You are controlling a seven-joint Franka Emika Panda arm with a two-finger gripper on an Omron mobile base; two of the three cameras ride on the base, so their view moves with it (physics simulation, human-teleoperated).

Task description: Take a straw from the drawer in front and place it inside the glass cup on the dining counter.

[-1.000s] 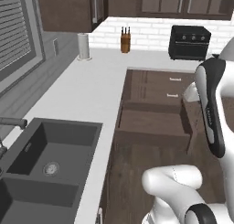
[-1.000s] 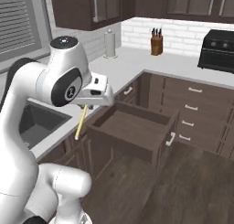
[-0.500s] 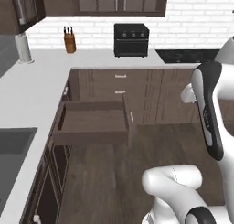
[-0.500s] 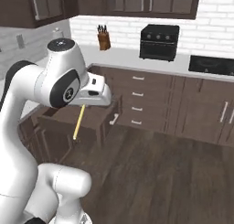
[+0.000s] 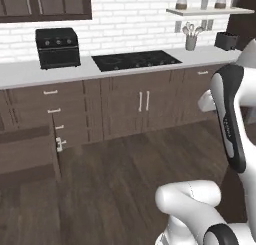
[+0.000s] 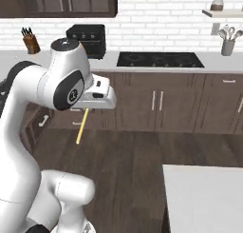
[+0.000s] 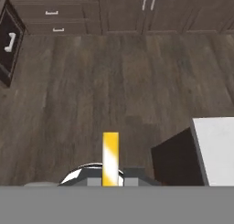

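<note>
Largest first: the dark wood floor (image 7: 114, 81) spreads under me, bounded at the back by a run of dark brown cabinets (image 6: 156, 103) under a white worktop (image 5: 30, 74).

On that worktop sit a black cooktop (image 6: 160, 59) and a black countertop oven (image 5: 57, 47); a knife block (image 6: 31, 43) stands at its left end in the right base view, and a utensil holder (image 6: 228, 43) at its right.

The dining desk (image 6: 204, 199) shows as a white corner at the lower right of the right base view; in the hand view its white top (image 7: 215, 147) and dark base lie just right of my claw.

The drawer (image 5: 27, 151) stands pulled open at the left edge of the left base view, with its front panel (image 7: 11, 42) and pale handle at the upper left of the hand view.

My arm rises from the base, bends at a high elbow (image 6: 66, 82), and carries the hand out level at about worktop height, well above the floor.

My claw (image 6: 88, 108) points downward, its jaws closed tight on the straw (image 6: 82, 126).

The straw hangs from the claw, slightly tilted, its lower end free in the air; in the hand view it appears as a short yellow bar (image 7: 110, 158) running straight away from the camera.
</note>
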